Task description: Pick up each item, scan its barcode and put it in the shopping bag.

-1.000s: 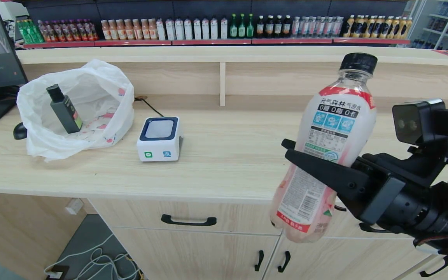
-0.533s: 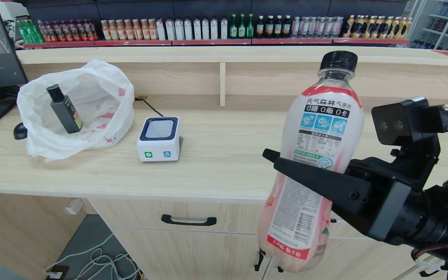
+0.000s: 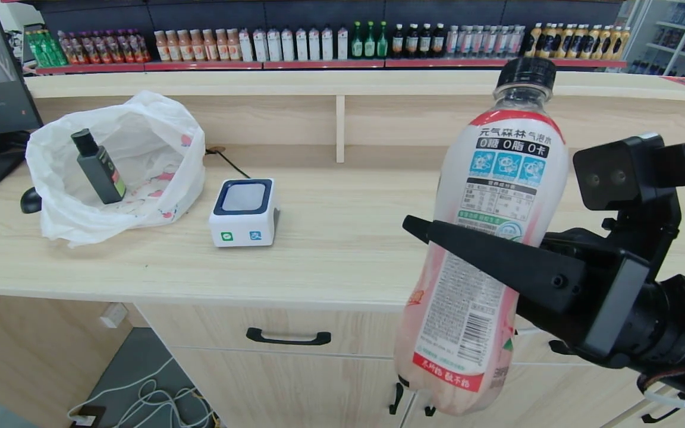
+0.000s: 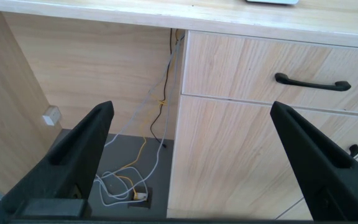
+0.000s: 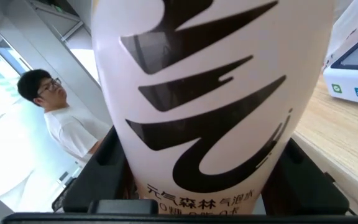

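Raised drink bottle (image 3: 500, 178); shopping bag (image 3: 161, 190) holds dark bottle (image 3: 100, 169).

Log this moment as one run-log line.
right gripper: shut on pink bottle | left gripper: open | scanner: on counter | shopping bag: holds dark bottle

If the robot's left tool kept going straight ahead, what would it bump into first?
Probably the light wooden cupboard door. The open left tool aims at its upper part, just below the drawer with the black bar handle. Nothing seems to lie between, though depth is hard to judge.
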### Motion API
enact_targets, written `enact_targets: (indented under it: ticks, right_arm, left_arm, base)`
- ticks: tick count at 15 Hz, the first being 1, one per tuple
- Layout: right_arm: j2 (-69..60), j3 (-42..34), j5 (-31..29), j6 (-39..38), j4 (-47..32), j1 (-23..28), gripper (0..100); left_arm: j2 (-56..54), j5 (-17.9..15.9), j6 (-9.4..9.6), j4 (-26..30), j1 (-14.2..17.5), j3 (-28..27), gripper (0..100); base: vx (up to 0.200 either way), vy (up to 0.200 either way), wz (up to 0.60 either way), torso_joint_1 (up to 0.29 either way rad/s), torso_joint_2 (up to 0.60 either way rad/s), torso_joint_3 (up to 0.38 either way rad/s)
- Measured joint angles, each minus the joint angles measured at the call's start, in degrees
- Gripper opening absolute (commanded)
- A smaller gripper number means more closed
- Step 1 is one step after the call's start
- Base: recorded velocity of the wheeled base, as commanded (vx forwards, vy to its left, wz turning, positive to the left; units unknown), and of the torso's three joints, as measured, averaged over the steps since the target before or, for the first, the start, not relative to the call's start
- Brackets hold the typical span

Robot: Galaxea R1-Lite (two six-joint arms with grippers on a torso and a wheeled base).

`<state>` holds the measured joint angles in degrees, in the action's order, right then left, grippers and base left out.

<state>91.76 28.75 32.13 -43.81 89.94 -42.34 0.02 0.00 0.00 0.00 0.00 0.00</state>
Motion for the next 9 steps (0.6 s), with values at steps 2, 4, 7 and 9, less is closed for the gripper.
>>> enact_targets:
  ticks: [2, 4, 7, 9]
  right_arm:
    - [-0.04, 0.09, 0.00, -0.02, 0.00, 0.00, 0]
    - [-0.06, 0.09, -0.01, 0.00, 0.00, 0.09, 0]
    - [-0.15, 0.99, -0.01, 0.09, 0.02, 0.28, 0]
    - [-0.35, 0.88, -0.01, 0.11, 0.00, 0.48, 0]
  left_arm:
    - [0.00, 0.00, 0.00, 0.00, 0.00, 0.00, 100]
    - [0.00, 0.00, 0.00, 0.00, 0.00, 0.00, 100]
    - [0.00, 0.00, 0.00, 0.00, 0.00, 0.00, 100]
    - [0.00, 0.00, 0.00, 0.00, 0.00, 0.00, 100]
  base:
    - [0.000, 0.000, 0.00, 0.000, 0.00, 0.000]
    - [0.000, 0.000, 0.00, 0.000, 0.00, 0.000]
    - [0.000, 0.000, 0.00, 0.000, 0.00, 0.000]
    - [0.000, 0.000, 0.00, 0.000, 0.00, 0.000]
